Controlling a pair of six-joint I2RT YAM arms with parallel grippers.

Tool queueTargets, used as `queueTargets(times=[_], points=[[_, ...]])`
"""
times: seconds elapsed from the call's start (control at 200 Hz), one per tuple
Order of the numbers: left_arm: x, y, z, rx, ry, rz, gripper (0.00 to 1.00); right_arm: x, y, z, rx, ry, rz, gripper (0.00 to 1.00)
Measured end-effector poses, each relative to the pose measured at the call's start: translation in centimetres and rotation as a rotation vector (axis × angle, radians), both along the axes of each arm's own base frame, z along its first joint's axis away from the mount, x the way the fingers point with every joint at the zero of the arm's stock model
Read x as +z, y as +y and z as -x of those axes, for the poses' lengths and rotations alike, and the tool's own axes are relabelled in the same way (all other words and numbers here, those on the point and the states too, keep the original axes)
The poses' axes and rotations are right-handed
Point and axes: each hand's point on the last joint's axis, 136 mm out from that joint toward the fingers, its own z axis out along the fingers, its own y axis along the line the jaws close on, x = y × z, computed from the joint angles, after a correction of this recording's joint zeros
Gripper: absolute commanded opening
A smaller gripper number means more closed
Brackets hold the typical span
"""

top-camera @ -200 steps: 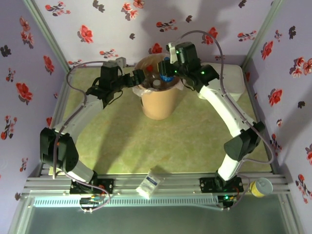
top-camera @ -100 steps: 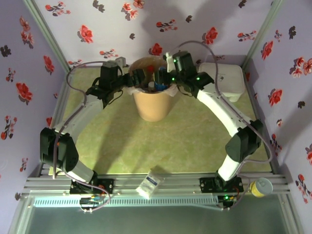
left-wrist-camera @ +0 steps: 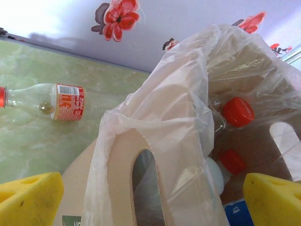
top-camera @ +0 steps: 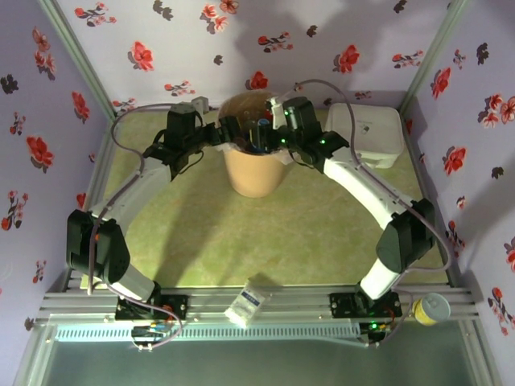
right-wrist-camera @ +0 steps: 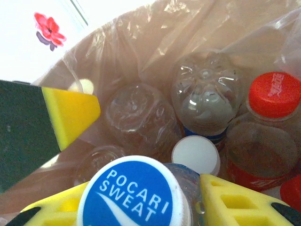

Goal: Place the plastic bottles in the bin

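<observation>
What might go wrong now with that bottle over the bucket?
The bin already holds bottles, so the blue-capped bottle in the right gripper may bounce off them. The open left gripper straddles the rim and liner bag; pulling away might snag the bag or tip the bin.

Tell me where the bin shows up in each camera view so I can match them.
Top external: the bin stands top centre, between both arms.
Left wrist: its rim and handle cut-out, centre and right.
Right wrist: its inside, from above, behind the blue-capped bottle held by the right tool.
Shared landmark: the clear bag liner.
</observation>
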Motion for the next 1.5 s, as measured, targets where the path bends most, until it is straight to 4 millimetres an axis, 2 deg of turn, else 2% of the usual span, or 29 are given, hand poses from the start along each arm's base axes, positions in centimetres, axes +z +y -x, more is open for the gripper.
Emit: queueTargets(times=[0.095, 0.185, 0.27, 0.38, 0.46, 0.61, 0.71, 0.78, 0.855, 0.905, 0.99, 0.995, 1.035, 1.105, 1.175, 1.245, 1.316, 1.416, 1.501], points=[[0.0, 0.0, 0.0, 0.0, -0.002, 0.0, 0.99, 0.1, 0.1, 0.0, 0.006, 0.032, 0.031, 0.58], [0.1, 0.0, 0.0, 0.0, -0.001, -0.001, 0.98, 1.7, 0.1, -0.1, 0.016, 0.027, 0.05, 0.7], [0.7, 0.0, -0.1, -0.001, -0.007, -0.002, 0.98, 5.0, -0.1, -0.3, 0.014, -0.021, 0.032, 0.75], [2.5, 0.4, -0.6, 0.009, -0.041, 0.013, 0.98, 9.9, -0.6, -0.4, 0.0, -0.119, -0.004, 0.76], [4.0, 1.2, -1.2, 0.032, -0.076, 0.03, 0.99, 12.0, -1.2, -0.5, -0.019, -0.164, -0.019, 0.76], [6.6, 4.8, -2.6, 0.132, -0.128, 0.107, 1.0, 12.8, -2.3, -0.6, -0.061, -0.189, -0.004, 0.76], [8.8, 8.9, -3.8, 0.251, -0.174, 0.222, 1.0, 12.8, -3.1, -0.7, -0.09, -0.194, 0.006, 0.76], [9.2, 11.8, -4.8, 0.341, -0.182, 0.334, 1.0, 12.5, -3.6, -0.6, -0.105, -0.19, 0.015, 0.76], [7.7, 14.2, -6.6, 0.428, -0.155, 0.468, 1.0, 11.6, -4.1, -0.3, -0.117, -0.176, 0.023, 0.76], [5.4, 14.6, -8.4, 0.469, -0.108, 0.556, 1.0, 10.9, -4.5, 0.0, -0.125, -0.162, 0.026, 0.76], [-0.1, 13.8, -11.3, 0.507, 0.01, 0.656, 1.0, 9.4, -4.9, 0.4, -0.133, -0.126, 0.035, 0.76], [-1.1, 13.6, -11.6, 0.513, 0.032, 0.661, 1.0, 9.3, -5.0, 0.4, -0.134, -0.124, 0.034, 0.76], [-4.5, 12.8, -12.4, 0.536, 0.108, 0.677, 1.0, 8.6, -5.1, 0.6, -0.138, -0.106, 0.038, 0.76], [-9.7, 11.6, -12.9, 0.574, 0.23, 0.674, 1.0, 7.4, -5.3, 1.0, -0.143, -0.081, 0.044, 0.76], [-12.7, 10.5, -13.0, 0.602, 0.317, 0.666, 1.0, 6.3, -5.6, 1.4, -0.148, -0.058, 0.048, 0.76], [-13.6, 9.5, -13.5, 0.616, 0.351, 0.675, 0.99, 5.5, -6.0, 1.9, -0.153, -0.039, 0.052, 0.76], [-13.1, 8.4, -14.4, 0.618, 0.357, 0.7, 0.99, 5.0, -6.4, 2.4, -0.161, -0.028, 0.05, 0.76], [-12.4, 7.4, -15.7, 0.621, 0.358, 0.736, 0.97, 5.0, -7.0, 2.8, -0.176, -0.03, 0.044, 0.76], [-13.1, 6.8, -16.0, 0.642, 0.389, 0.747, 0.95, 5.3, -7.8, 3.0, -0.196, -0.04, 0.037, 0.76]])
